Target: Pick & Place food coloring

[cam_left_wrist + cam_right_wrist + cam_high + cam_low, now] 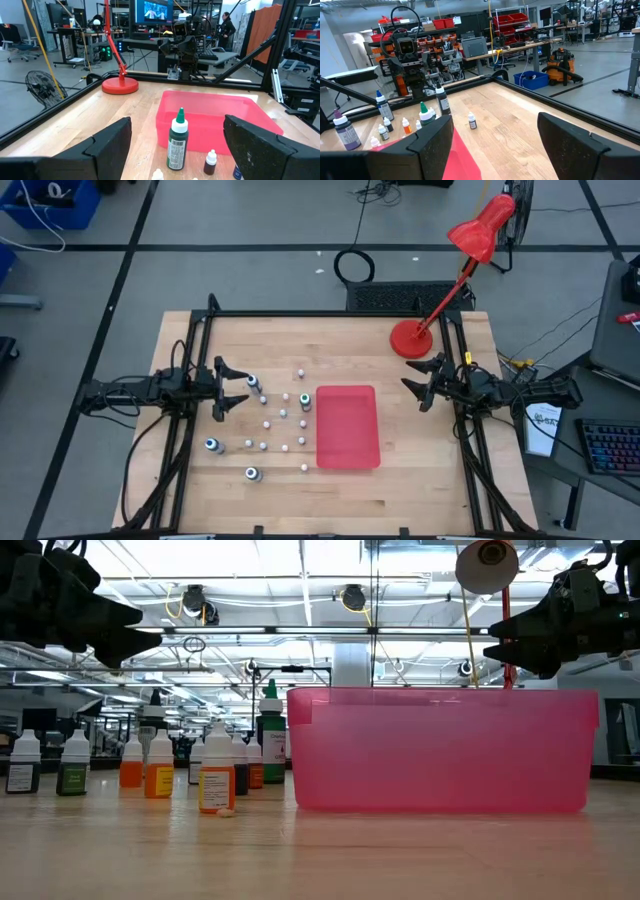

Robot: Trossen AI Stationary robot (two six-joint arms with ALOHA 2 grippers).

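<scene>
- My left gripper (pixel 238 388) and right gripper (pixel 412 379) both hang spread, holding nothing.
- Four big bottles (pixel 252 383) and about a dozen small ones stand left of the tray (pixel 347 427); labels unreadable.

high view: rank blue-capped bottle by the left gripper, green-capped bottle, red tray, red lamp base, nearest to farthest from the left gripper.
From the left gripper:
1. Blue-capped bottle, right beside the fingertips.
2. Green-capped bottle, by the tray's left edge.
3. Red tray, table centre.
4. Red lamp base, far right corner.
</scene>
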